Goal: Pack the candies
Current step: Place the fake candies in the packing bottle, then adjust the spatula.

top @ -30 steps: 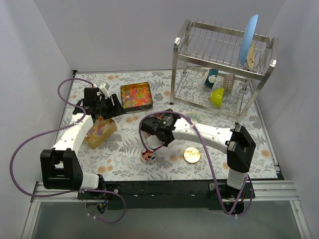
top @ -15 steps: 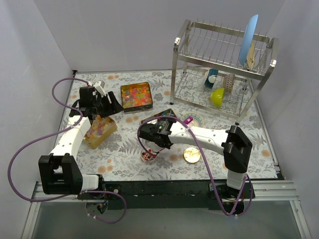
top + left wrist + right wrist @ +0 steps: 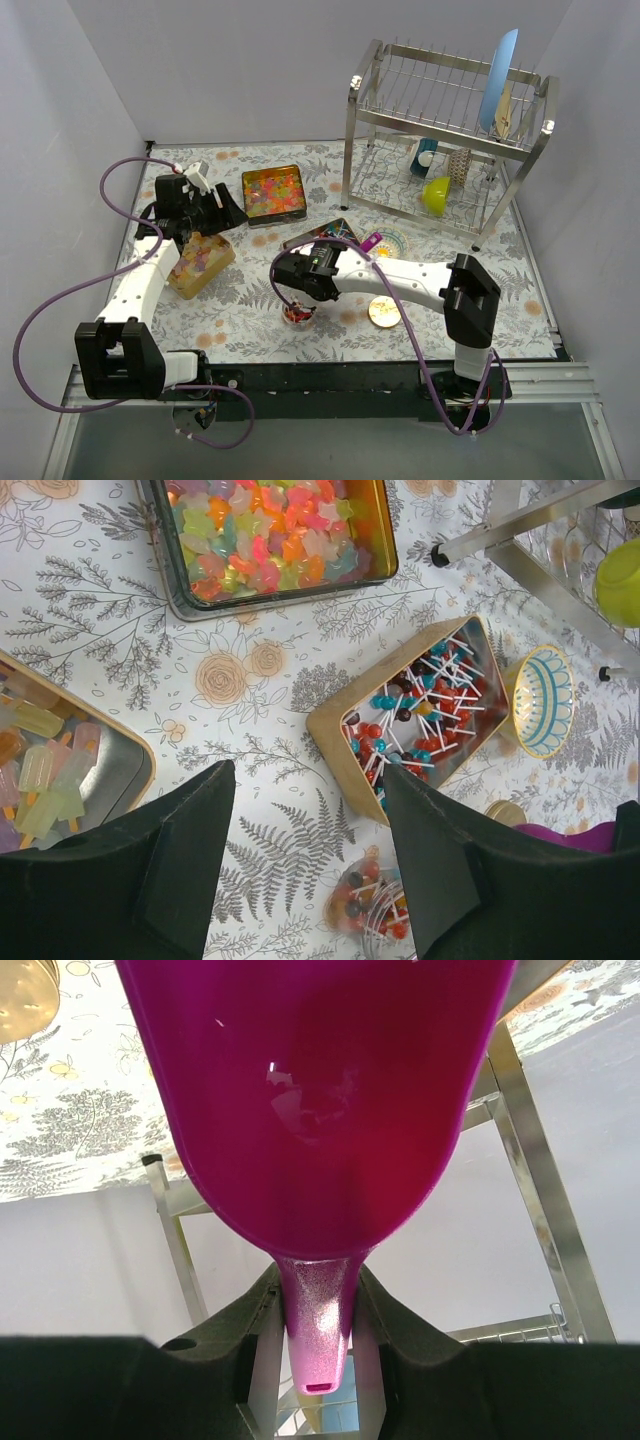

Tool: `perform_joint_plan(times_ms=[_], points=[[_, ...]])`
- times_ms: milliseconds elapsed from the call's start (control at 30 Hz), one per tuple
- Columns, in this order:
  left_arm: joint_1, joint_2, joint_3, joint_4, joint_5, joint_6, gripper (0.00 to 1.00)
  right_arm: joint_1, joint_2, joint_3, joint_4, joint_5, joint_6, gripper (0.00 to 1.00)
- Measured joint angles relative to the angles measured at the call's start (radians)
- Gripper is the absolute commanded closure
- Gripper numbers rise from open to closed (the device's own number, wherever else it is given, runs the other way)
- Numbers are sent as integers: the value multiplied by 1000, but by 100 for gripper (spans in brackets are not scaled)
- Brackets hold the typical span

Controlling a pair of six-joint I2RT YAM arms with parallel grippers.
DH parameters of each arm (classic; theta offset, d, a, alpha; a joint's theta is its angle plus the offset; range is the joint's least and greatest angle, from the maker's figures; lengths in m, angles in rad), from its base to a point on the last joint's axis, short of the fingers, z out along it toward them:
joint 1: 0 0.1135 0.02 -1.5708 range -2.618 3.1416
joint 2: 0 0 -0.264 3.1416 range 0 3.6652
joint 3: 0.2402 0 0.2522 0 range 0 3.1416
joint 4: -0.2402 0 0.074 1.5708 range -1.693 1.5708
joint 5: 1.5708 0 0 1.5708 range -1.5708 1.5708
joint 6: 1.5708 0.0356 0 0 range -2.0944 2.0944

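The right gripper, clamped on the glossy purple plastic scoop, stays over the small clear jar of candies, probably tipping. The left gripper has spread wide and holds nothing.

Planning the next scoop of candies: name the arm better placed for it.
Right. The right gripper is shut on the purple scoop, close to the small jar. The left gripper hangs open, holding nothing, farther from it.
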Motion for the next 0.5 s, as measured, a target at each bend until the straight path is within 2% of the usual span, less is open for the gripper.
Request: perform_joint_plan(times_ms=[167,300,500], points=[[0,0,-2,-4,35,1,38,0,0,23,-5,-8,0,99],[0,0,-15,1,137,1,38,-33,0,122,-21,-110,3,99],[0,-74,-97,0,351,30,37,-202,14,327,-34,-310,58,99]])
